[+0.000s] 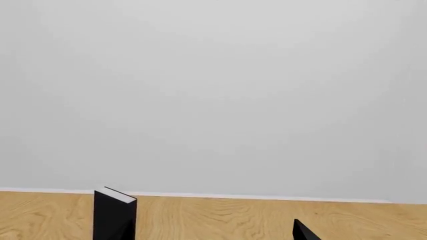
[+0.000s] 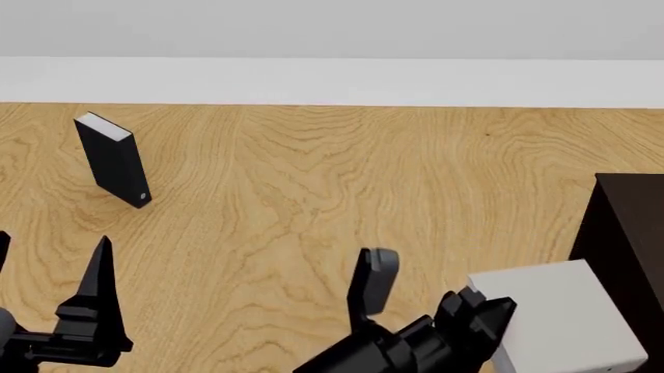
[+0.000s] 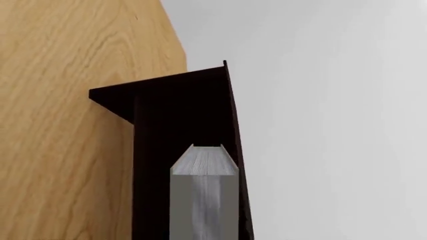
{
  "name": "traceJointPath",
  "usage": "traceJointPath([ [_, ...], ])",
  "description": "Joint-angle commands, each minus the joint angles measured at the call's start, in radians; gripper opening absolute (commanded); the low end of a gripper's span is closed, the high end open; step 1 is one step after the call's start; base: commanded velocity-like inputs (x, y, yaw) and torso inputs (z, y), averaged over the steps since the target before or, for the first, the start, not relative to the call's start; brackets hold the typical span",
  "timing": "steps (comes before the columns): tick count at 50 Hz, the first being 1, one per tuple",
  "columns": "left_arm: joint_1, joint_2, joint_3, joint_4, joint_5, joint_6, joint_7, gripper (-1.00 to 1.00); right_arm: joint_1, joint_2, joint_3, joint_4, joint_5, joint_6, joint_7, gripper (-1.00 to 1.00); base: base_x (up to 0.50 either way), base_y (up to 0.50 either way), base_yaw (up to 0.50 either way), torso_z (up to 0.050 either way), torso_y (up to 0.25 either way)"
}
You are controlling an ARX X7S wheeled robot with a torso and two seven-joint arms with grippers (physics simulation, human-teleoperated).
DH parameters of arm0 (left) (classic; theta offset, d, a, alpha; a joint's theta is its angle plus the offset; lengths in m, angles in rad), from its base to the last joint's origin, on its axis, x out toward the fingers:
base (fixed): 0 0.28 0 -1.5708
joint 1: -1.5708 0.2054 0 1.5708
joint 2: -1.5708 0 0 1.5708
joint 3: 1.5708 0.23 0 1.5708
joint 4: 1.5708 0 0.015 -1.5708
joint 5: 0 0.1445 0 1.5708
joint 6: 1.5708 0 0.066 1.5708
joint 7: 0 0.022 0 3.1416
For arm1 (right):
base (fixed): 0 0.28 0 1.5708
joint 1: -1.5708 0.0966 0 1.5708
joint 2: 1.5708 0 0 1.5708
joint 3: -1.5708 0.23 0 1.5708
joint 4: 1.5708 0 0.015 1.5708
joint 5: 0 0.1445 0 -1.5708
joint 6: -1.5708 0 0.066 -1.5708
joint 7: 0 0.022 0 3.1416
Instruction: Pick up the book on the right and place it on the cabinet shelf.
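The light-grey book lies with its broad cover up at the lower right of the head view. My right gripper is shut on its near end. In the right wrist view the book reaches forward, and its whitish end stands in front of the dark inside of the cabinet. Whether it touches a shelf board I cannot tell. In the head view the almost black cabinet stands at the right edge, right behind the book. My left gripper is open and empty at the lower left.
A black book stands upright on the wooden floor at the far left; it also shows in the left wrist view. A white wall runs along the back.
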State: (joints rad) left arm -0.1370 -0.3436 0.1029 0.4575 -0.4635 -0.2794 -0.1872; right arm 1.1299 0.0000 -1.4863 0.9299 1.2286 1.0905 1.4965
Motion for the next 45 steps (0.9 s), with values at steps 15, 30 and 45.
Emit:
traceJointPath([
  [15, -0.004, -0.005, 0.008, -0.007, -0.003, 0.004, -0.006, 1.0, -0.026, 0.0, -0.023, 0.067, -0.158, 0.059, -0.086, -1.0, 0.0, 0.0, 0.0, 0.001, 0.001],
  [30, -0.009, -0.005, 0.015, -0.025, 0.001, 0.011, -0.008, 1.0, -0.035, 0.0, -0.013, 0.116, -0.209, 0.054, -0.142, -1.0, 0.0, 0.0, 0.0, 0.0, 0.001],
  [45, -0.037, 0.004, 0.039, -0.083, 0.025, 0.023, -0.003, 1.0, -0.044, 0.0, 0.002, 0.175, -0.28, 0.026, -0.199, -1.0, 0.0, 0.0, 0.0, 0.001, 0.001],
])
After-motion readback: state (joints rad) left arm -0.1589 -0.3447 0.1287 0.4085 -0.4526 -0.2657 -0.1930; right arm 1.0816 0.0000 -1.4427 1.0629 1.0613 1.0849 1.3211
